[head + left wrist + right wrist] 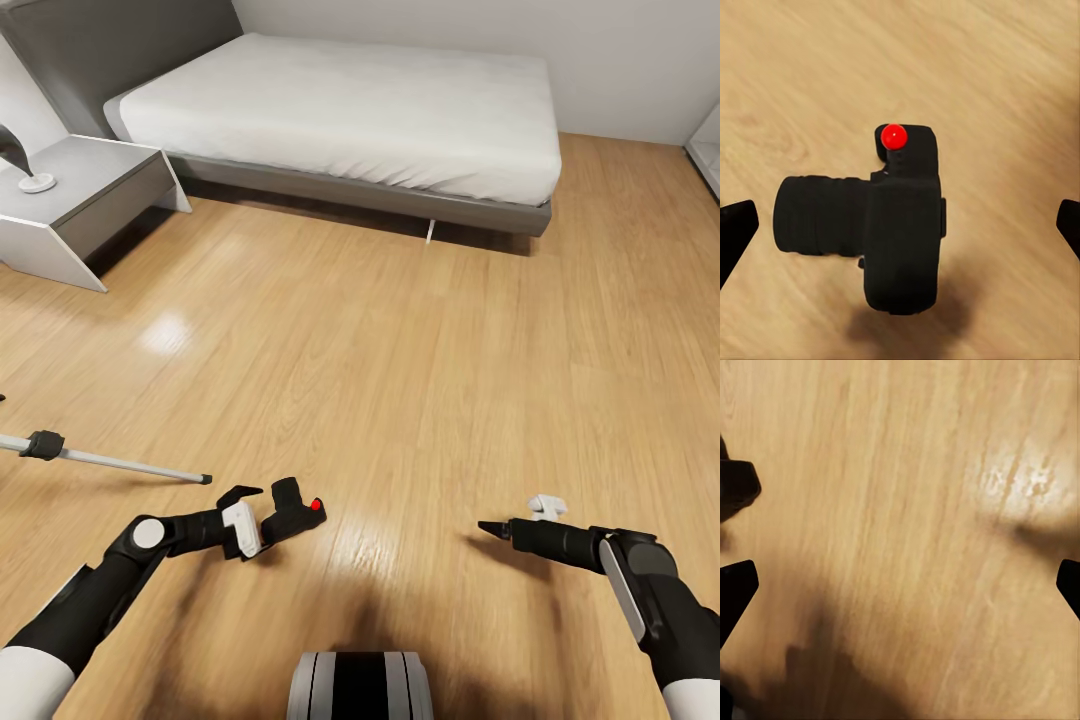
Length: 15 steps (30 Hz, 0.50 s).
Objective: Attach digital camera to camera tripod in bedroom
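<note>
Landmark: digital camera (290,507), small black body with a red button, low over the light wood floor (400,380), in front of my trunk.
Left tool: my left tool (262,510) is at the camera. In the left wrist view the camera (881,225) sits centred between the two dark fingertips (735,236), which stand wide at either edge of the frame and clear of the body. From the head view I cannot tell whether the fingers actually press it. State: cannot tell, gripped or released.
Camera pose: lens barrel points sideways along the line between my fingertips; red button faces my wrist camera. A soft shadow lies on the floor just beneath it.
Right tool: my right tool (495,528) hangs well apart from the camera, on its far side from the left arm, over bare floor. In the right wrist view the fingertips (736,589) stand spread with only wood grain between them. State: released, holding nothing.
Camera tripod: one thin silver leg with a black joint (95,458) lies close to the floor near the camera, beyond my left arm; the rest is cut off by the frame edge.
Bed: grey-framed white bed (350,120) stands well beyond the camera, against the far wall.
Bedside surface: grey nightstand (85,195) beside the bed, on the tripod's side of the camera, carrying a small white round base (37,182).
</note>
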Motion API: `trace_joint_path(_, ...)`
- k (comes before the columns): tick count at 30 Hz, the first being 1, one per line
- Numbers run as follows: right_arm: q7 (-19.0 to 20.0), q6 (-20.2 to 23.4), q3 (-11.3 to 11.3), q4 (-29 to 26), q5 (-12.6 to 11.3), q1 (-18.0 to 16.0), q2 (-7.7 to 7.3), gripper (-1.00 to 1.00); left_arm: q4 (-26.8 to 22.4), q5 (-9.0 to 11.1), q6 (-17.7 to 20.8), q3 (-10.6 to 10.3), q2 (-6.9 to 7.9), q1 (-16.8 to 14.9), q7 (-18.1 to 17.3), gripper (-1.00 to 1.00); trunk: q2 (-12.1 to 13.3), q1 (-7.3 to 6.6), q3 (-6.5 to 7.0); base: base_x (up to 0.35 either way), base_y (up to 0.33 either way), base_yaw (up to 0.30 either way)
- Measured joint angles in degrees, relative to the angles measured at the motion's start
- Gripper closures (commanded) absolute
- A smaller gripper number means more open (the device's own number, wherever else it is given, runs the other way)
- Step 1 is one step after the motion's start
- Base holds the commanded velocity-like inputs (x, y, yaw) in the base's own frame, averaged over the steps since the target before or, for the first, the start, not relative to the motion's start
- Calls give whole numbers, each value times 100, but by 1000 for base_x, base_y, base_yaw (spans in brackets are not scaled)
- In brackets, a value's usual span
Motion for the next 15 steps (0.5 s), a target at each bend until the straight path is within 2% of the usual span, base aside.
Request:
trace_joint_path(7, -39, -4, -8, -2, 2, 0, -21, -100, -189, -59, 204, -12, -31, 1, 67, -100, 0, 0, 0, 0, 0, 0)
trace_joint_path(15, -114, -4, -11, -25, 2, -5, -41, -100, -337, -30, 436, -11, -51, 3, 96, -100, 0, 0, 0, 0, 0, 0)
